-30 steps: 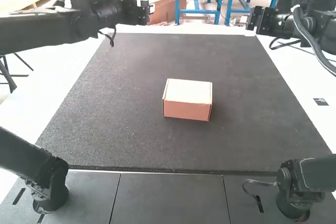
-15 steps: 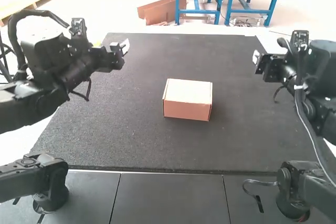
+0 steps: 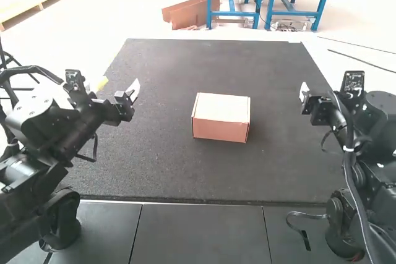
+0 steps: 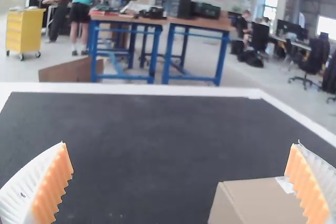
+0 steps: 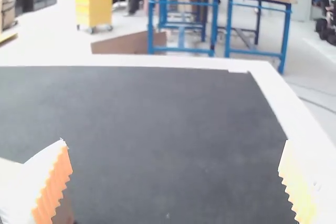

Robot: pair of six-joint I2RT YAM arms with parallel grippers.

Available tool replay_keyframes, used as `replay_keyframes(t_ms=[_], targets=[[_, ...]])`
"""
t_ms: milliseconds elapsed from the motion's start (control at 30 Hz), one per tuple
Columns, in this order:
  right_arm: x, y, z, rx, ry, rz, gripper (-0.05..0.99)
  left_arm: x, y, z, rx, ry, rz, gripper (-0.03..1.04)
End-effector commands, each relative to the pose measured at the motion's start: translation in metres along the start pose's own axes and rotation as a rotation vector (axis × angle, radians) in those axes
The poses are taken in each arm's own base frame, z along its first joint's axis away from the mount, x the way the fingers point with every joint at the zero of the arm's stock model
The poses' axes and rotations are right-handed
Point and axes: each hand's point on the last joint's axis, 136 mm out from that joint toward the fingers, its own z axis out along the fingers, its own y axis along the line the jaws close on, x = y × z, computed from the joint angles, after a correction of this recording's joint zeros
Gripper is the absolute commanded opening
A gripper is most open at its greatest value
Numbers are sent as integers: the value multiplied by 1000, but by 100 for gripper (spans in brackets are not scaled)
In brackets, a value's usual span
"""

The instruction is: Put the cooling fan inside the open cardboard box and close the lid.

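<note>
- Cardboard, pale brown: the box [image 3: 221, 117] sits near the middle of the black mat [image 3: 161, 153] that covers the worktop [image 3: 362, 131].
- Its lid lies flat and shut, and the box stands upright and square on the mat, with nothing touching it.
- The left end effector [image 3: 117, 86] hangs above the left part of the mat. It is to the left of the box and well apart from it.
- Its white ribbed fingers are spread wide and hold nothing.
- In the left wrist view the same end effector [image 4: 173, 192] shows its orange pads [image 4: 52, 187] far apart. The box [image 4: 257, 203] lies low in the gap, close to one finger.
- The right end effector [image 3: 305, 96] hangs over the right edge of the mat, to the right of the box and well apart from it.
- In the right wrist view this end effector [image 5: 173, 187] has its fingers wide apart, bare mat [image 5: 157, 129] between them, and it grips nothing.
</note>
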Motion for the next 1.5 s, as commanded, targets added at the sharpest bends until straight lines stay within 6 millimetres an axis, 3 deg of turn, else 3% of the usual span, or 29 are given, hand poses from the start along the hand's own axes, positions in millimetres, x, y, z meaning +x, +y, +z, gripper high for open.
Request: replay_keyframes(t_ms=[0, 267, 367, 600, 867, 1067, 1467], targets=[[-1, 1, -6, -4, -39, -10, 91, -4, 3, -7, -6, -43, -8, 96], [7, 3, -17, -10, -80, -10, 91, 18, 13, -14, -42, -10, -7, 96], [19, 2, -19, -9, -38, -11, 91, 23, 21, -14, -79, 9, -1, 96], [38, 0, -19, 0, 39, 1, 91, 33, 53, -18, -207, 51, 14, 96], [44, 1, -19, -2, 64, 30, 91, 34, 88, -26, -353, 61, 39, 96], [47, -1, -20, 13, 79, 125, 91, 43, 95, -29, -376, 106, 85, 96], [49, -9, -20, 48, 86, 121, 91, 41, 102, -32, -407, 103, 95, 96]])
